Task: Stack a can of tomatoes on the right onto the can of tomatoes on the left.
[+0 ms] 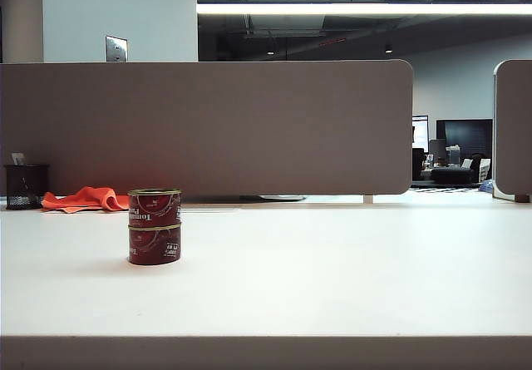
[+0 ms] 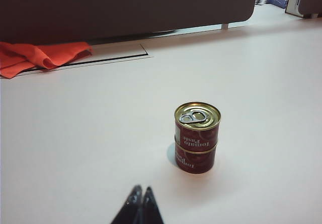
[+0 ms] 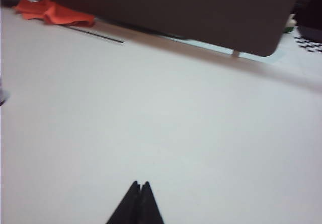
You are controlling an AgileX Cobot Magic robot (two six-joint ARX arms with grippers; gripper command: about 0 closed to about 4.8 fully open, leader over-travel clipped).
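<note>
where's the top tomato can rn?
In the exterior view the top tomato can sits stacked on the bottom tomato can, left side of the table, in front of the orange cloth.

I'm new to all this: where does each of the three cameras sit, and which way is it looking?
Exterior view: low at the table's front edge, facing the grey divider; the stacked cans stand left; no robot part shows.
Left wrist view: on the left arm, looking down and forward at the stacked cans; the left gripper, shut, pokes in.
Right wrist view: on the right arm, looking over bare table; the right gripper, shut, shows.
Shared: all three see the orange cloth and the divider; only the first two see the cans.
</note>
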